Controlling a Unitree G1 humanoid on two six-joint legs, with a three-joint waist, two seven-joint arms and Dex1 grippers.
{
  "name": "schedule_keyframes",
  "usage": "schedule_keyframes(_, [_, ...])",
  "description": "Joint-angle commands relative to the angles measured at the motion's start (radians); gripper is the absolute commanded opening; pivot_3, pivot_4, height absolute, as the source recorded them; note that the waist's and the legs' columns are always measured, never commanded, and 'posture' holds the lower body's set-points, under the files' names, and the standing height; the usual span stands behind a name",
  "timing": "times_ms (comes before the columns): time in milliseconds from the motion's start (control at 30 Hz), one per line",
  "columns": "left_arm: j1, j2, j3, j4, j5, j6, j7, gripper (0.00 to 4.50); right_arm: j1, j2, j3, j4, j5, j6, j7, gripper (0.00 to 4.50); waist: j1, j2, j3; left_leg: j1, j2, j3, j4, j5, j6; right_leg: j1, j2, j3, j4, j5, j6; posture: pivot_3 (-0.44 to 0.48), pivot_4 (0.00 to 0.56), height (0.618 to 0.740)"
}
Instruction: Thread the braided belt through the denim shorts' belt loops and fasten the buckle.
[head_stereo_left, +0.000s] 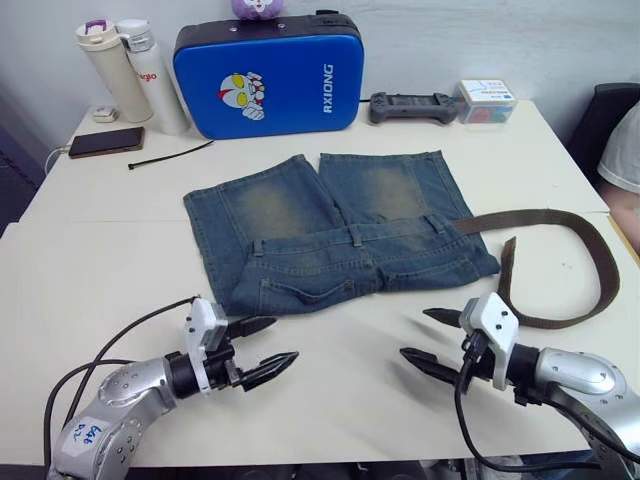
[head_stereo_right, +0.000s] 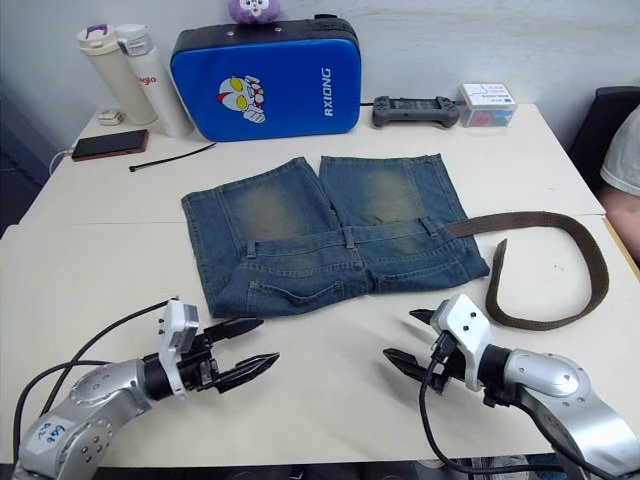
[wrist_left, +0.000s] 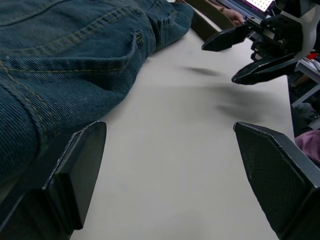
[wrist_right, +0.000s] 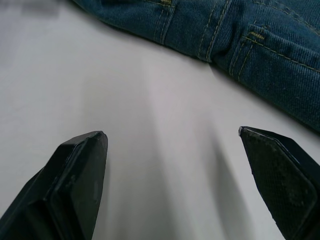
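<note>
Bright, even indoor light from overhead; no harsh glare on the pale desk (head_stereo_left: 330, 385). Shadows soft and short, faint smudges under both sets of jaws. Mild sheen on the blue hard case (head_stereo_left: 268, 78). Head views sharp across the middle, slight bowing toward the edges. In the left wrist view, the near fingers (wrist_left: 75, 175) are soft, the denim shorts (wrist_left: 60, 65) crisp. The right wrist view is cooler, with grey streaked shadows on the desk.

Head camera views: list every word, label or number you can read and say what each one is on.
"RXIONG": white letters running up the blue hard case, beside a cartoon hero face.
Red lettering on the white bottle: too small to read surely.
Blue handwriting on the left arm's sticker: illegible.
Print on the small box: too small to read.
</note>
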Motion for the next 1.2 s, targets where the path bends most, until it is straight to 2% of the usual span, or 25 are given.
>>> schedule_keyframes(33, [0.011,-0.007,0.005,-0.034,-0.020,-0.001,0.008,4.46,-0.005,0.003,-0.010,-0.017,0.008,-0.018,0.010,4.50,0.000,0.000,0.000,0.000,0.000,0.000,0.000,0.000,0.000,0.000,0.000,0.000,0.000,0.000,0.000,0.000,0.150,0.740])
schedule_keyframes(267, [0.019,0.031,-0.002,-0.058,-0.026,-0.008,-0.042,4.46,-0.011,-0.018,-0.004,-0.032,0.007,0.006,0.023,4.50,0.000,0.000,0.000,0.000,0.000,0.000,-0.001,0.000,0.000,0.000,0.000,0.000,0.000,0.000,0.000,0.000,0.150,0.740])
schedule_keyframes(367, [-0.014,0.177,-0.068,-0.069,0.081,-0.044,-0.160,4.46,-0.013,-0.069,0.001,-0.063,-0.044,0.009,0.017,4.50,0.000,0.000,0.000,0.000,0.000,0.000,-0.001,0.000,0.000,0.000,0.000,0.000,-0.001,0.000,0.000,0.000,0.150,0.740])
schedule_keyframes(500, [-0.183,0.215,-0.061,-0.053,0.008,0.029,-0.163,4.46,-0.038,-0.086,-0.047,-0.137,0.021,0.122,-0.024,4.50,0.007,0.001,0.001,0.002,0.001,0.000,-0.005,0.000,-0.001,0.002,0.000,0.000,-0.004,0.000,0.000,0.000,0.150,0.740])
schedule_keyframes(567, [-0.384,0.227,-0.100,-0.026,-0.012,0.091,-0.189,4.46,-0.063,-0.116,-0.099,-0.198,0.094,0.202,-0.024,4.50,0.016,0.002,0.001,0.002,0.001,-0.001,-0.005,0.000,-0.001,0.002,0.000,-0.001,-0.005,0.000,0.000,0.000,0.150,0.740])
schedule_keyframes(700, [-0.690,0.177,-0.185,0.080,0.025,0.145,-0.191,4.46,-0.098,-0.172,-0.169,-0.264,0.205,0.330,-0.034,4.50,0.025,0.002,0.001,0.002,0.001,-0.001,-0.005,0.000,-0.001,0.003,0.001,-0.001,-0.007,0.001,0.000,0.000,0.150,0.740])
schedule_keyframes(800, [-0.801,0.146,-0.222,0.154,0.092,0.130,-0.166,4.46,-0.102,-0.190,-0.209,-0.296,0.273,0.395,-0.055,4.50,0.020,0.002,0.001,0.002,0.001,-0.001,-0.007,0.000,0.000,0.004,0.002,-0.001,-0.010,0.001,0.001,0.000,0.150,0.740])
schedule_keyframes(1000, [-0.893,0.101,-0.260,0.208,0.123,0.139,-0.173,4.46,-0.101,-0.181,-0.307,-0.276,0.276,0.514,-0.196,4.50,0.017,0.001,0.001,0.002,0.004,-0.001,-0.009,0.000,-0.001,-0.001,0.009,0.006,-0.013,0.001,0.000,0.000,0.150,0.740])
schedule_keyframes(1100, [-0.918,0.063,-0.273,0.199,0.123,0.150,-0.161,4.46,-0.220,-0.168,-0.357,-0.143,0.209,0.683,-0.372,4.50,0.018,0.001,0.001,0.002,0.004,-0.001,-0.006,0.000,-0.001,-0.001,0.009,0.007,-0.011,0.002,0.000,0.000,0.150,0.740])
schedule_keyframes(1200, [-0.910,0.040,-0.282,0.180,0.138,0.155,-0.139,4.46,-0.402,-0.133,-0.363,0.012,0.191,0.805,-0.460,4.50,0.016,0.001,0.001,0.001,0.004,0.000,-0.005,0.000,-0.001,-0.001,0.009,0.008,-0.012,0.005,0.000,0.000,0.150,0.740])
